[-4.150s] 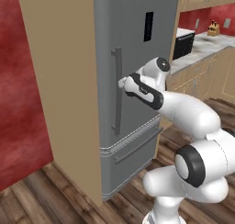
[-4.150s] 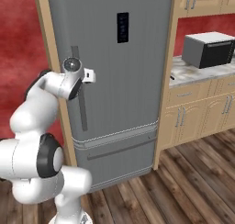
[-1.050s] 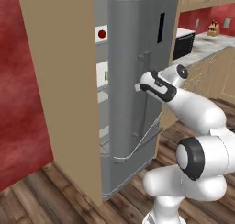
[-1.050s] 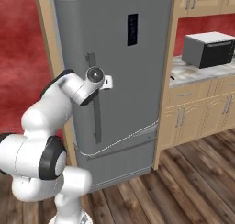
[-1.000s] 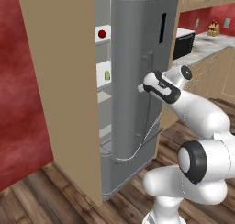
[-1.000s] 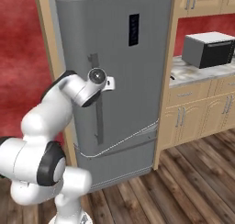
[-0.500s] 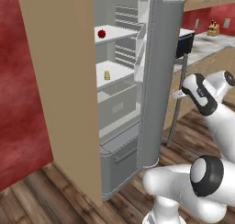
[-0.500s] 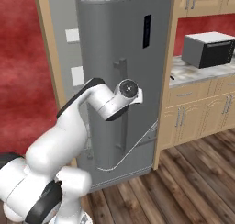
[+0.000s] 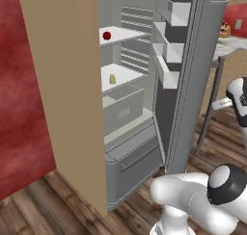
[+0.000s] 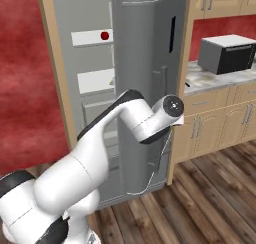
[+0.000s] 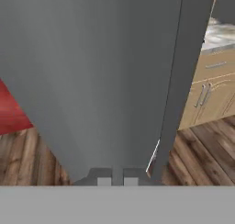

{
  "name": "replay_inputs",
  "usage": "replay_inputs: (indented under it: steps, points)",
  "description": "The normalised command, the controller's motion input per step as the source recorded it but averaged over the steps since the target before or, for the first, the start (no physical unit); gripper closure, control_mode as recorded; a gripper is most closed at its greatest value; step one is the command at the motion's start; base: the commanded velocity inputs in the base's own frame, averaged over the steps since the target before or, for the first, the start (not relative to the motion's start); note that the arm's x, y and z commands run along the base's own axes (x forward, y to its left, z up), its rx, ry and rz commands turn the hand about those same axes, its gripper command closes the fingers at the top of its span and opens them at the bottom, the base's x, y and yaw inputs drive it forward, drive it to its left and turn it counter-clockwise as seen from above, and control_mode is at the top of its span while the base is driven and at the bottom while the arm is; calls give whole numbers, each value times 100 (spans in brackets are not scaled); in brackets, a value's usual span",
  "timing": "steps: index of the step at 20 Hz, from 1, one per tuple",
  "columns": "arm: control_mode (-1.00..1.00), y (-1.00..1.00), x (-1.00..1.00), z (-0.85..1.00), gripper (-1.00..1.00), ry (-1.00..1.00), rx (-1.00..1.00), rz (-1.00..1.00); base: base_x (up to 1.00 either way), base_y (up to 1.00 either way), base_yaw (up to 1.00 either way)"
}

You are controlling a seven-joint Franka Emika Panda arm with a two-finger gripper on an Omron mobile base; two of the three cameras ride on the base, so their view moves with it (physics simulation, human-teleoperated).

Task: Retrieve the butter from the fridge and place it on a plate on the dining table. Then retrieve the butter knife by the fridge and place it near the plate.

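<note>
Left base view: the fridge [image 9: 188,80] stands with its door swung wide, white shelves bare to the room. The butter [image 9: 112,79], a small yellow stick, lies on the middle shelf, with a small red ball [image 9: 106,35] on the shelf above it. A white drawer box [image 9: 123,109] sits below the butter's shelf. The arm reaches off to the right past the door's outer face, well apart from the butter.

Right base view: the arm bends around the door's outer face, its wrist pressed close to the slim bar handle [image 10: 163,88]. The red ball shows on the upper shelf; a black microwave [image 10: 227,54] sits on the wall counter [image 10: 220,80].

Hand view: the gripper [image 11: 117,181] points at the flat grey door, its 2 fingertips [image 11: 104,181] drawn close together with nothing visibly between them.
</note>
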Motion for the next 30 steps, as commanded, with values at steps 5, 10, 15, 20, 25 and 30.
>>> replay_inputs:
  steps: [5,10,15,20,25,30]
  points:
    - [-100,0,-55,19,-100,-5,-1,-6,0,0,0]
    - [-100,25,-60,35,-100,-2,-10,-10,0,0,0]
    - [-100,63,-49,19,-100,0,-23,-19,0,0,0]
    - [-100,69,-2,0,-100,0,-42,-22,0,0,0]
    - [-100,13,23,-16,-100,-3,-41,-17,0,0,0]
    - [-100,3,36,-35,-100,-2,-27,-10,0,0,0]
